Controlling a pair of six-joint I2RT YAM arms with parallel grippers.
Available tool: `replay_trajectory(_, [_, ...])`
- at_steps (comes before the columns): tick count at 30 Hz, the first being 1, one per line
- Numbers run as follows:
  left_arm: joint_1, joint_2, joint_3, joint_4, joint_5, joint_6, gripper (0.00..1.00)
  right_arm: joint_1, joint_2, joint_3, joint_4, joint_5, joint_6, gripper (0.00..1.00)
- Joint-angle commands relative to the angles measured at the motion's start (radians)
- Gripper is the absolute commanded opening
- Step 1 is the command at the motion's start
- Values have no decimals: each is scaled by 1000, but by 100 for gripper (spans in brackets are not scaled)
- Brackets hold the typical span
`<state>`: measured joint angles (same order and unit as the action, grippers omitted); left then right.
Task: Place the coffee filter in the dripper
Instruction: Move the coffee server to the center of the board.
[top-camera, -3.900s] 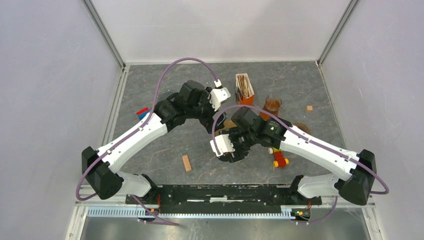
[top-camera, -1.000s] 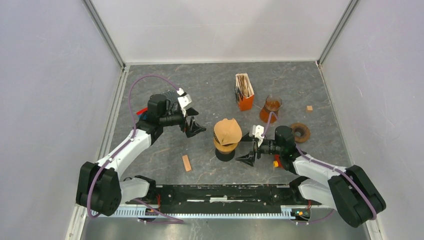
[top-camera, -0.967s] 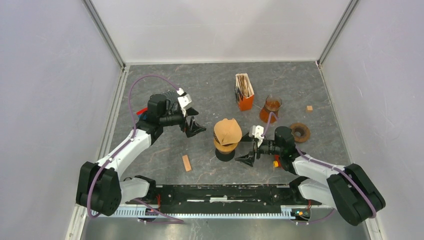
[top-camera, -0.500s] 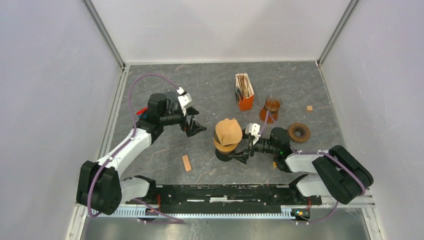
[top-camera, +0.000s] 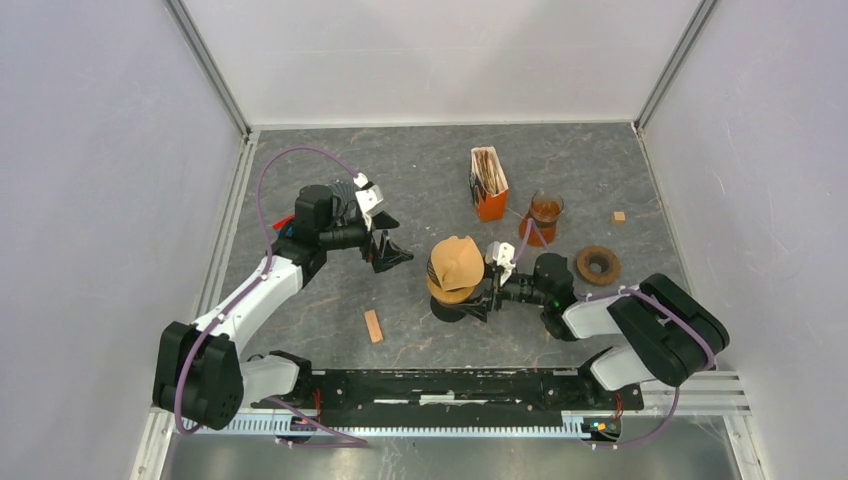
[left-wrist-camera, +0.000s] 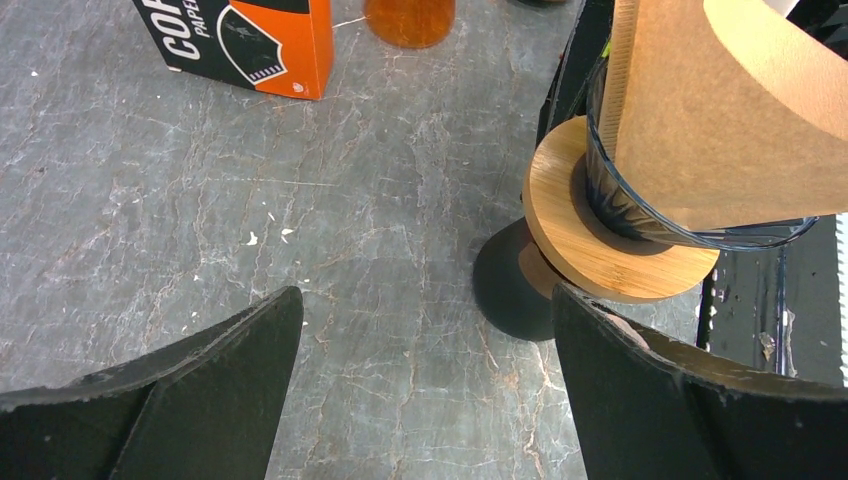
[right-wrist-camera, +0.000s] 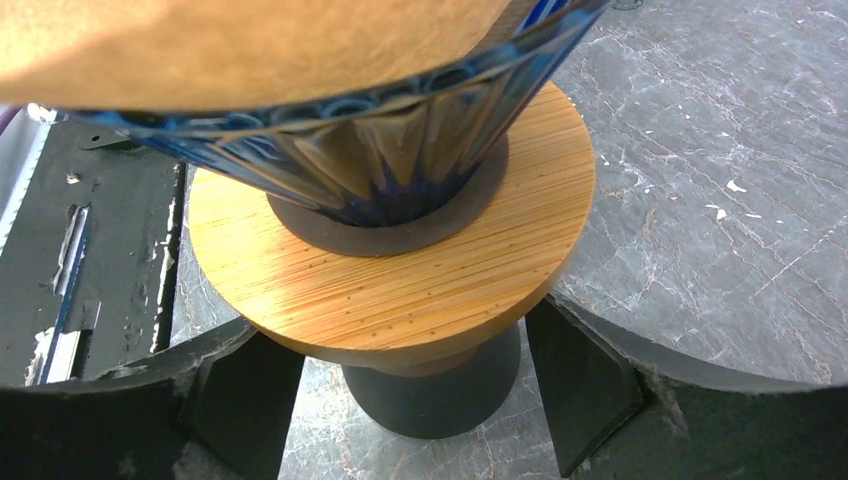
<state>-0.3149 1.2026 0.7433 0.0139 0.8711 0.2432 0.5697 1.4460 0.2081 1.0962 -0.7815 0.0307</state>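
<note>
Grey marbled desk (top-camera: 440, 160) inside a white-walled cell carries everything. Nearest the arm bases lies a small wooden block (top-camera: 373, 326), well apart from the work.

Just beyond it, the right arm (top-camera: 600, 312) reaches in low from the right. Its jaws stand open on either side of the black pedestal (right-wrist-camera: 435, 395) under the round bamboo collar (right-wrist-camera: 420, 270). The wrist view shows a gap on both sides, so nothing is gripped. The blue ribbed glass dripper (right-wrist-camera: 400, 130) sits upright in that collar. The brown coffee filter (top-camera: 455, 264) is already inside it, its paper rising well above the glass rim and looking lopsided from above.

The step in hand seems to be taking hold of the stand so it can be moved. To do it well, close on the pedestal only, centred, with the jaws kept below the collar so they do not lever it up. The squeeze should be gentle enough that the stand neither slides nor tips.

Farther left, the left arm (top-camera: 270, 280) holds its jaws wide open and empty, pointed at the dripper but well apart from it. It looks free to press the filter down evenly.

Beyond stand a brown ring (top-camera: 598, 264), a glass carafe of amber liquid (top-camera: 545, 212) and an orange box of paper filters (top-camera: 488, 184).
</note>
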Motion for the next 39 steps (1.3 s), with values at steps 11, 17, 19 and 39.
replay_trajectory(11, [8, -15, 130, -76, -319, -144, 100, 12, 95, 109, 75, 109, 18, 75])
replay_trajectory(17, [16, -17, 179, -132, -564, -199, 100, 15, 166, 193, 39, 175, 12, 74])
replay_trajectory(19, [20, -19, 194, -154, -616, -217, 100, 16, 196, 231, 34, 202, 12, 74])
replay_trajectory(39, [68, -93, 251, -317, -715, -244, 100, 17, 444, 641, -234, 361, 7, 90])
